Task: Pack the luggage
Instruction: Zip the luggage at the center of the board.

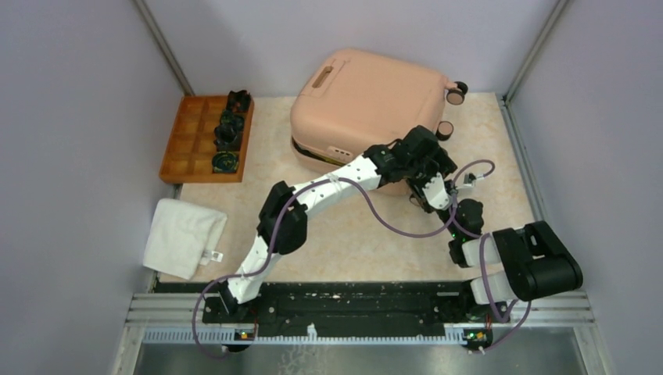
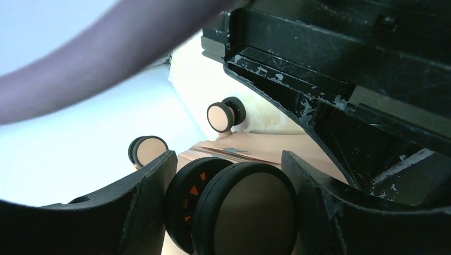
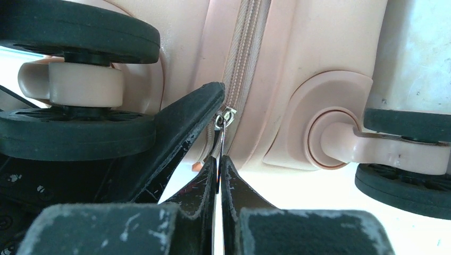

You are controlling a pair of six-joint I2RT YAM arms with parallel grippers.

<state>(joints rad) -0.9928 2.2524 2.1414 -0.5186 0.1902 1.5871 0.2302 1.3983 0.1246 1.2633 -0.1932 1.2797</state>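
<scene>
One zipper pull sits clamped in right tool

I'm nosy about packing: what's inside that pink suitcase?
Its contents are hidden: the luggage lies with the lid down, only a dark slit showing at its near-left edge. The right gripper pinches the zipper pull; the left gripper clasps a wheel.

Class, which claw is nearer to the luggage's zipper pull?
Right. The right claw is pinched shut on the zipper pull of the luggage; the left claw straddles a wheel instead.
</scene>
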